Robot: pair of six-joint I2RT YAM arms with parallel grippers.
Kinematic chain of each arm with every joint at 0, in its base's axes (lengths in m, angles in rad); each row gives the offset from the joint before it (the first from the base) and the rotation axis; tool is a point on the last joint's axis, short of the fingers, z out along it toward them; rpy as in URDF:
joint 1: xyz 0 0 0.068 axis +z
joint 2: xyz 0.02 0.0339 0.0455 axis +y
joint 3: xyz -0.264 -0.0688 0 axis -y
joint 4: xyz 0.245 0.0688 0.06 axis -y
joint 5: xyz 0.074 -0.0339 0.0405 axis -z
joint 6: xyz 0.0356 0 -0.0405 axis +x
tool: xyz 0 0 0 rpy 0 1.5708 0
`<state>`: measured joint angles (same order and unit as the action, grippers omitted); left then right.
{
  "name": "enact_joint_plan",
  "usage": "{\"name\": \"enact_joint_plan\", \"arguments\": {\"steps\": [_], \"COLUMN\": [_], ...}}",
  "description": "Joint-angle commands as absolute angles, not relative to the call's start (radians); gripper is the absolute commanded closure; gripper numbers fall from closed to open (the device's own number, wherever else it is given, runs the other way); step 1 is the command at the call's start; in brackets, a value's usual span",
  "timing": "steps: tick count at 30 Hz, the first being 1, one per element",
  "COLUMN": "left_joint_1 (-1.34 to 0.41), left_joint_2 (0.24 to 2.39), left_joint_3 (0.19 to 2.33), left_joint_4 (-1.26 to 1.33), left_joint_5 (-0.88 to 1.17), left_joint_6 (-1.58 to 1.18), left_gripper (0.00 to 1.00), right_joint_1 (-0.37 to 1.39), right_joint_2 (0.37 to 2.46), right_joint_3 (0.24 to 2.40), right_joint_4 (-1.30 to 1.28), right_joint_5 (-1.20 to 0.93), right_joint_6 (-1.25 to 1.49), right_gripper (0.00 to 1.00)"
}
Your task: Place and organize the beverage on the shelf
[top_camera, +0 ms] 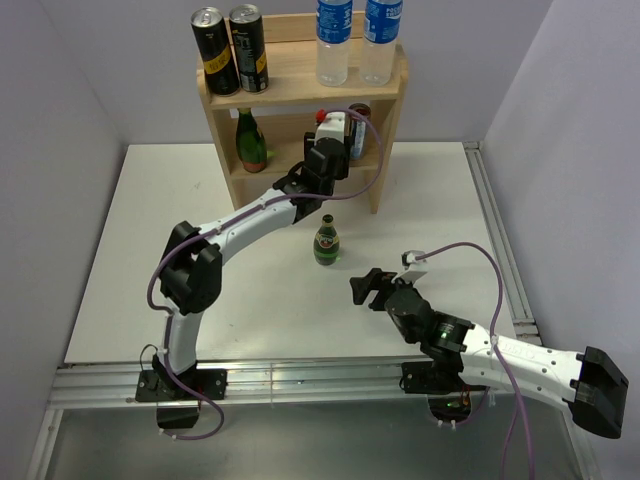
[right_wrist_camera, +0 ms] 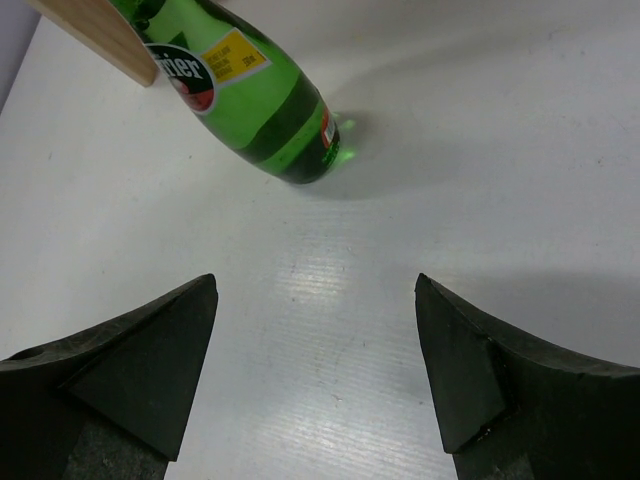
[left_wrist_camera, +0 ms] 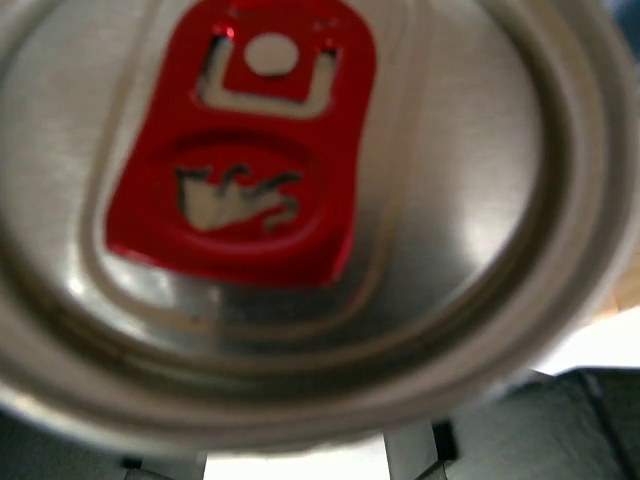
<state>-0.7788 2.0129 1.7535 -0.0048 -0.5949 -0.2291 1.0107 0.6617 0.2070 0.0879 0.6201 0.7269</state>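
Shelf (top_camera: 290,92) stands at the far edge of the table (top_camera: 150,250). On the top tier we count two black cans (top_camera: 230,48) at left and two water bottles (top_camera: 355,40) at right. The middle tier holds the shelved green bottle (top_camera: 250,140) at left. The left gripper (top_camera: 340,135) reaches into that tier's right side, at a red-tabbed can (left_wrist_camera: 300,200). The can's lid fills the left wrist view, so we cannot tell whether the jaws grip it. The loose green bottle (top_camera: 326,241) stands upright on the table just before the shelf. The right gripper (right_wrist_camera: 315,300) sits low near it, fingers (right_wrist_camera: 150,350) spread wide.
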Motion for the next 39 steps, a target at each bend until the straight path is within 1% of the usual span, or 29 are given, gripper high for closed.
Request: {"name": "enact_joint_plan", "arguments": {"steps": [1, 11, 17, 24, 33, 39], "left_joint_1": [-0.772, -0.747, -0.738, -0.741, -0.761, -0.761], "left_joint_2": [2.019, 2.131, 2.169, 2.158, 2.187, 2.197], "left_joint_3": [1.851, 1.939, 1.959, 1.939, 1.999, 1.988], "left_joint_4": [0.101, 0.114, 0.121, 0.12, 0.077, 0.092], "left_joint_5": [-0.6, -0.588, -0.515, -0.446, -0.322, -0.25], "left_joint_6": [-0.212, -0.227, -0.248, -0.304, -0.276, -0.273], "left_gripper": [1.0, 1.0, 1.0, 1.0, 1.0, 1.0], "right_joint_1": [1.008, 1.006, 1.006, 1.006, 1.006, 1.008], "right_joint_2": [0.646, 0.649, 0.675, 0.7, 0.698, 0.699], "right_joint_3": [0.198, 0.189, 0.189, 0.195, 0.196, 0.198], "right_joint_4": [0.1, 0.113, 0.132, 0.144, 0.141, 0.146], "right_joint_5": [0.638, 0.634, 0.635, 0.641, 0.641, 0.643], "right_joint_6": [0.736, 0.735, 0.732, 0.727, 0.727, 0.724], "right_gripper": [0.13, 0.14, 0.13, 0.14, 0.14, 0.14]}}
